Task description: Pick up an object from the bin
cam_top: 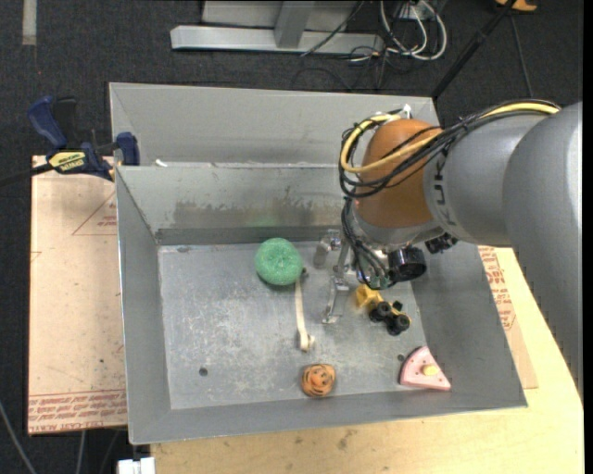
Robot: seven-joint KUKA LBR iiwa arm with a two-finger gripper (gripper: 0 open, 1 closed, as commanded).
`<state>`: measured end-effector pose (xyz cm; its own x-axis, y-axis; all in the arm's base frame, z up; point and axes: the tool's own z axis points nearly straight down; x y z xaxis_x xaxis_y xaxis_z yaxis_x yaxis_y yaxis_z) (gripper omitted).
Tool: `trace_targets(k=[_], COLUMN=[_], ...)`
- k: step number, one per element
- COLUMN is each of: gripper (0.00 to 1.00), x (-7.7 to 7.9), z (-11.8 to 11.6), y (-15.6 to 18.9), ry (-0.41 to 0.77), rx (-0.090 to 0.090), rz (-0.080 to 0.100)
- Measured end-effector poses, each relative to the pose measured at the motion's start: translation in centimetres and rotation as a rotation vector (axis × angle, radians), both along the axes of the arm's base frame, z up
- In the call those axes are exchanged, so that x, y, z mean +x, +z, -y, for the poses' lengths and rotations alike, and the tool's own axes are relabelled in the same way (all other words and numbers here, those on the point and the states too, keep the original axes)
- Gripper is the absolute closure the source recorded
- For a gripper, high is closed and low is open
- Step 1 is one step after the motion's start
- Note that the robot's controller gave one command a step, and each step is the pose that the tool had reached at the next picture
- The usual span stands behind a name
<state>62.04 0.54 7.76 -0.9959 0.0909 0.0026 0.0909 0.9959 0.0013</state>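
The bin (139, 278) is a grey metal box with sloping walls. Its flat floor is scratched and has dull patches, and there is one small dark dot near the front left. The room around it has a dark floor. At the top of the view lie a pale metal bar (269, 37) and a bunch of wires (417, 28). The big grey arm (519, 176) comes in from the right. It has a round orange cover (398, 171) with yellow wires looped over it. The claw (329, 282) hangs low over the middle of the bin, a bit to the right. Its two thin metal fingers (331, 310) look spread apart, and I see only bare floor between them, so it has hold of nothing. Just to its left lies a long cream stick (301, 319), close to one finger. I cannot tell if they touch. Just to its right sits a small yellow and black toy (384, 308). A fuzzy green ball (278, 262) rests near the back wall, up and to the left of the claw. A little orange ball (318, 379) lies near the front wall, below the stick. A pink wedge (423, 369) sits in the front right corner, well apart from the claw.
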Motion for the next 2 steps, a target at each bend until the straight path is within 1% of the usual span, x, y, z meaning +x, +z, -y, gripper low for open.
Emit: trace_targets(k=[1,2], gripper=[0.0,0.0], x=[3.3,6.1], z=[-4.8,-7.2], y=[0.1,0.3], ry=[0.048,0.055], rx=[-0.001,-0.012], rz=[0.006,-0.015])
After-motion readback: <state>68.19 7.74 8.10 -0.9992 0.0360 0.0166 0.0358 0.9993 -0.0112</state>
